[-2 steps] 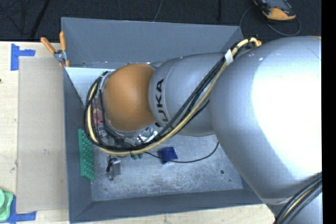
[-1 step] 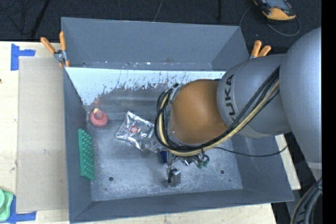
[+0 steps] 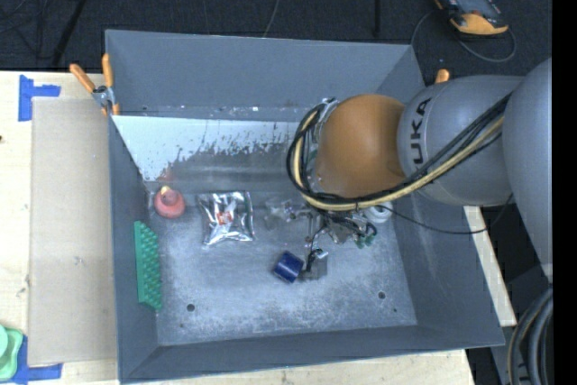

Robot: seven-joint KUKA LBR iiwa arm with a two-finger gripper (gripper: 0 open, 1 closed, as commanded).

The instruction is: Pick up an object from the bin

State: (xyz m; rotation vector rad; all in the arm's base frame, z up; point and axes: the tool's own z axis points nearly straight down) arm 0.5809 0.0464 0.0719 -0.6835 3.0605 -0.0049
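Near the middle of the bin's (image 3: 270, 320) floor, a little toward the right wall, the claw (image 3: 314, 259) hangs low under the arm's orange cover (image 3: 361, 144). Whether it is released or clenched I cannot tell, for its tip is dark and partly hidden by the wrist. The thing nearest to it is a small blue block-like piece (image 3: 288, 267), which lies on the floor just beside the claw on its left. Nothing shows it to be gripped, and I cannot tell whether the two touch. That is the main risk as I judge it: if the claw closes while the blue piece sits at its side rather than within it, the piece is likely to be nudged away or pinched by one corner and dropped on the lift. Small and smooth-looking, it may also slip out under pressure. A white and green scrap (image 3: 371, 221) lies close beneath the wrist and could be caught or dragged along. The looped cables (image 3: 302, 167) hang close above the floor and could brush things as the arm moves. A shiny silver foil packet, a pink round knob (image 3: 169, 203) and a green toothed strip (image 3: 148, 264) lie well apart to the left, out of harm's way.
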